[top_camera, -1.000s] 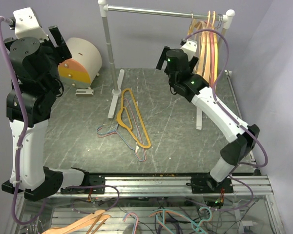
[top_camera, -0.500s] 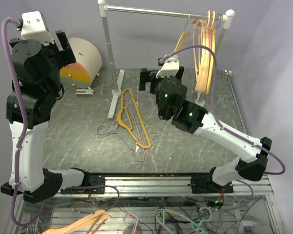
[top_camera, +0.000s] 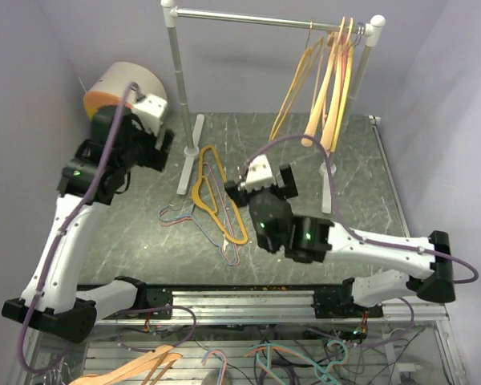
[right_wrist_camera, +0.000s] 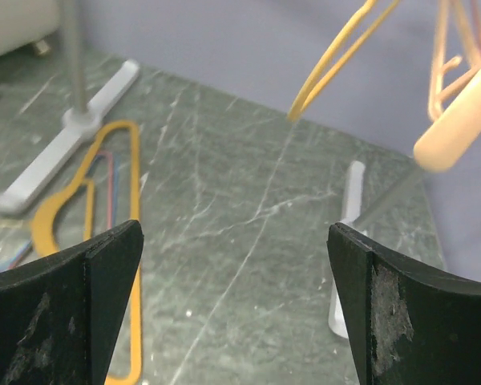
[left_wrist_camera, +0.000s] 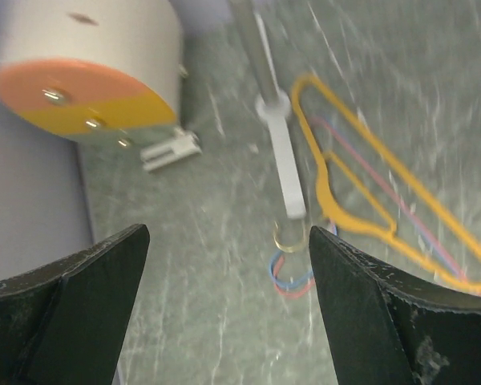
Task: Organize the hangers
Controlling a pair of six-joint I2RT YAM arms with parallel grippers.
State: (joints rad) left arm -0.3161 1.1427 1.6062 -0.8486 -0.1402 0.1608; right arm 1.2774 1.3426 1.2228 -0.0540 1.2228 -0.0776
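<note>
Orange plastic and thin wire hangers (top_camera: 199,192) are lying loose on the tabletop (top_camera: 136,234) beside the left foot of the rail (top_camera: 248,16), the rest are hanging at its right end, so I'm hovering the left fingers (left_wrist_camera: 72,313) and right fingers (right_wrist_camera: 56,313), both spread and empty, near that foot for a pickup.

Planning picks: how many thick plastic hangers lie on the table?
1: the yellow hanger, flat on the table beside the rail's left foot, lying over thin wire hangers. No other seems hidden there.
</note>
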